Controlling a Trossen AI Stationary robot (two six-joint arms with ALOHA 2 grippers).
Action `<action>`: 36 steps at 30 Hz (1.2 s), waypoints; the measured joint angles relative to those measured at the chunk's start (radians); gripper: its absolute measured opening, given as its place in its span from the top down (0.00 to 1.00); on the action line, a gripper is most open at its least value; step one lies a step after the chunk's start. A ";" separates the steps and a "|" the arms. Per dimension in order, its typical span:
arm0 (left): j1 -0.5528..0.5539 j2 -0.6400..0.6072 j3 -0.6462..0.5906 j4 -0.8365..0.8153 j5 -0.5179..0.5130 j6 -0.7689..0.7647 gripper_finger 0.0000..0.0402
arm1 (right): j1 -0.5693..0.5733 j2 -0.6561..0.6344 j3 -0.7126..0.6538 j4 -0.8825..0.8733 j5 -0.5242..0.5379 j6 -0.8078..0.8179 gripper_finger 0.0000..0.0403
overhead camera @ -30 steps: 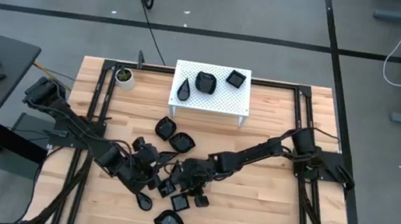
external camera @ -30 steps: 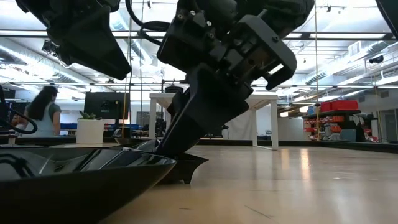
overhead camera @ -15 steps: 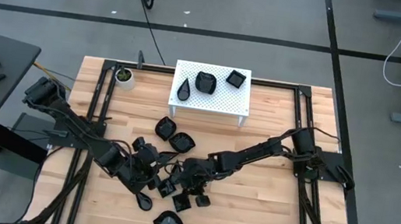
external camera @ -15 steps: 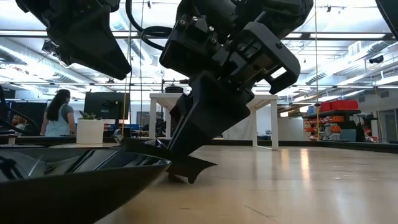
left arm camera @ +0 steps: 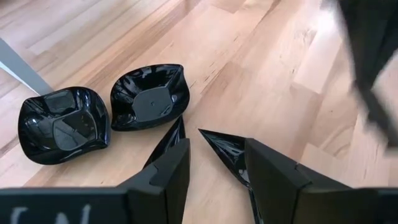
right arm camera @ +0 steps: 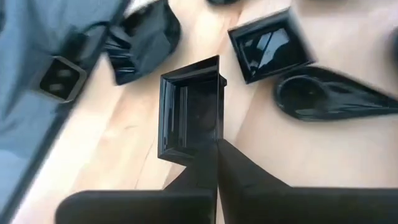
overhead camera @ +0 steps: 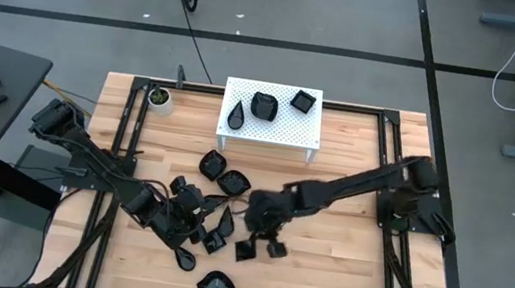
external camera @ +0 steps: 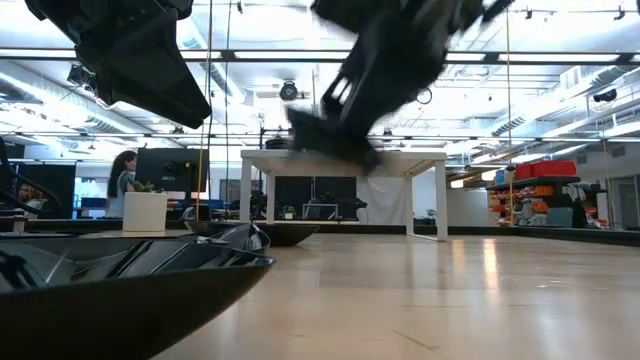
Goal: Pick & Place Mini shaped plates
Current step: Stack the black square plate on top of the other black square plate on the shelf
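Small glossy black mini shaped plates lie scattered on the wooden table (overhead camera: 340,277). My right gripper (overhead camera: 261,233) is raised above them, shut on a square plate (right arm camera: 189,112) that also shows blurred in the low view (external camera: 330,138). My left gripper (left arm camera: 214,180) hangs open near the table's front left. The pointed tips of two leaf plates (left arm camera: 225,150) lie between its fingers, and I see no hold. Two lobed plates (left arm camera: 149,96) rest on their bases just beyond. Three plates sit on the white stand (overhead camera: 269,131). My right gripper pinches the square plate's rim (right arm camera: 210,144) between its two shut fingers, near one corner. The fingers slant down from the table's right side. The plate sticks out past the fingertips, tilted on edge and lifted clear of the table.
A white cup with a green plant (overhead camera: 159,98) stands at the far left. A lobed plate (overhead camera: 214,284) lies near the front edge and fills the low view's foreground (external camera: 120,290). A square plate (right arm camera: 270,46) and a teardrop plate (right arm camera: 329,96) lie below my right gripper. Bare wood lies at right.
My right gripper has taken hold of the square plate on the table, tipped it up by one edge, then risen and drawn back toward the table's right. The plate is now lifted clear.
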 joint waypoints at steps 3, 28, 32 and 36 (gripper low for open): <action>0.000 0.000 0.000 0.000 -0.005 0.000 0.61 | -0.033 -0.137 0.000 -0.116 0.052 -0.048 1.00; 0.000 0.000 0.000 0.010 -0.094 0.000 0.61 | -1.012 -0.509 -0.191 -0.065 0.053 0.217 1.00; 0.001 0.000 0.000 0.010 -0.114 0.000 0.61 | -1.025 -0.483 -0.192 -0.066 -0.010 0.184 1.00; 0.001 0.000 0.000 0.011 -0.117 -0.002 0.61 | -1.029 -0.452 -0.193 -0.070 -0.018 0.139 1.00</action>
